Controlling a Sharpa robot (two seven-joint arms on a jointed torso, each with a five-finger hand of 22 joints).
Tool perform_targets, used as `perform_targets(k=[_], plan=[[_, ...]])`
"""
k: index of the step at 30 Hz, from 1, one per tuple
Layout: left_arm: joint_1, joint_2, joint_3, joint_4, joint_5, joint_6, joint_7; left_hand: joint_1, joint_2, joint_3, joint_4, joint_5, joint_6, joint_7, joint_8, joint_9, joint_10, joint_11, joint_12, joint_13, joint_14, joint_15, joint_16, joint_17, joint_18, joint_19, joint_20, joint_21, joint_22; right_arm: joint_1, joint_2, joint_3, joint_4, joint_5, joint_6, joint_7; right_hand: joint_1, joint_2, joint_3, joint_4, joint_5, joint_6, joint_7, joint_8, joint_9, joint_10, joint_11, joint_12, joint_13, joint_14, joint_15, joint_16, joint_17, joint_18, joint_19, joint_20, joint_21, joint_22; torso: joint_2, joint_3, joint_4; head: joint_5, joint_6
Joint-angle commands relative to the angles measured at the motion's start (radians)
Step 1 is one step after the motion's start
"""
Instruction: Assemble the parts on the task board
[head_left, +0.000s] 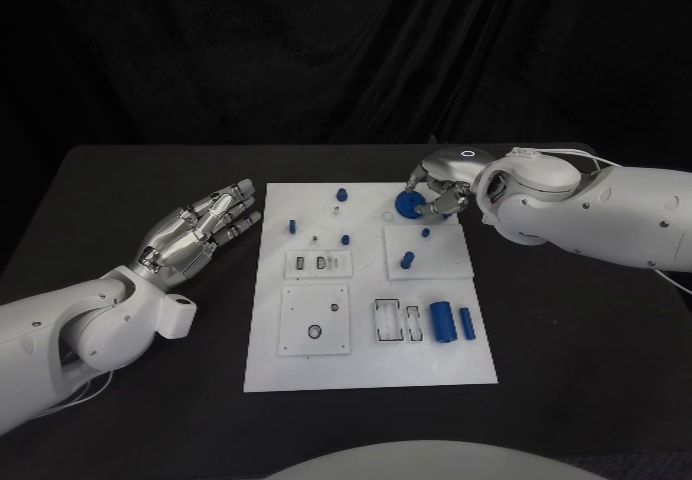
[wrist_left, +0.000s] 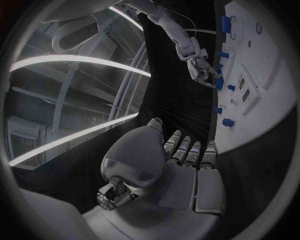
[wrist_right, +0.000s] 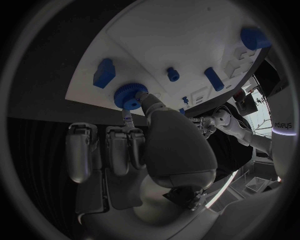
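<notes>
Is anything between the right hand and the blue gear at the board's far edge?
Nothing visible: the right hand already has its fingertips on the blue gear at the task board's far edge.

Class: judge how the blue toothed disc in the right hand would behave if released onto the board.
The blue disc looks round with a toothed rim, so on edge it might roll; flat, it probably stays. It seems rigid. The right hand pinches it, suggesting it is light.
</notes>
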Motion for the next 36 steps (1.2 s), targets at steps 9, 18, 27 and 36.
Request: perform_targets(k=[9,18,27,36], plan=[[-0.001,0.0,0.001,0.005,0.0,0.012,0.124,0.011,0.002,0.012,-0.001,0.008,-0.003,0.003,0.002,0.001,-0.002,0.009,-0.001,0.0,0.0,0.008,-0.001,0.0,0.015,0.003,0.009,-0.003,0.0,0.057,-0.008,0.0,0.094,-0.018,-0.007,0.005,-0.017,0.007,0.013,0.002,0.032,0.006,-0.032,0.232,0.314,0.104,0.0,0.003,0.263,0.106,-0.002,0.003,0.263,-0.003,0.035,-0.004,0.003,0.192,0.001,-0.0007,0.0007,0.009,0.005],[-0.001,0.002,0.001,0.006,0.0,0.013,0.122,0.012,0.001,0.014,-0.001,0.008,-0.005,0.004,0.002,0.001,-0.001,0.012,0.001,0.0,0.0,0.009,0.0,0.0,0.015,0.004,0.01,-0.003,0.001,0.074,0.053,0.0,0.097,-0.018,0.019,0.025,-0.023,0.007,0.015,0.006,0.032,-0.002,-0.03,0.227,0.314,0.104,0.001,0.003,0.263,0.106,-0.001,0.003,0.263,-0.004,0.037,-0.003,0.005,0.194,0.001,-0.002,0.0002,0.017,0.007],[-0.002,0.008,0.001,0.0,0.0,0.017,0.121,0.012,0.001,0.014,-0.001,0.008,-0.005,0.005,0.002,0.001,-0.001,0.013,0.001,0.0,0.0,0.01,-0.001,0.0,0.015,0.004,0.011,-0.003,0.001,0.064,0.15,0.0,0.021,-0.018,0.036,0.046,-0.028,0.007,0.018,0.009,0.032,-0.009,-0.028,0.222,0.313,0.104,0.003,0.003,0.263,0.106,0.0,0.003,0.263,-0.004,0.038,-0.002,0.005,0.195,0.0,-0.0014,0.0009,0.016,0.009],[-0.002,0.013,0.001,-0.006,0.0,0.019,0.12,0.012,0.001,0.014,-0.001,0.008,-0.005,0.005,0.002,0.001,-0.001,0.013,0.001,0.0,0.0,0.01,-0.001,0.0,0.015,0.004,0.011,-0.003,0.001,0.048,0.226,0.001,-0.039,-0.018,0.059,0.064,-0.036,0.004,0.03,0.012,0.02,-0.027,-0.02,0.197,0.303,0.104,0.009,0.003,0.263,0.106,0.006,0.003,0.263,-0.003,0.034,0.003,0.001,0.192,0.0,-0.0007,-0.0006,0.021,0.001]])
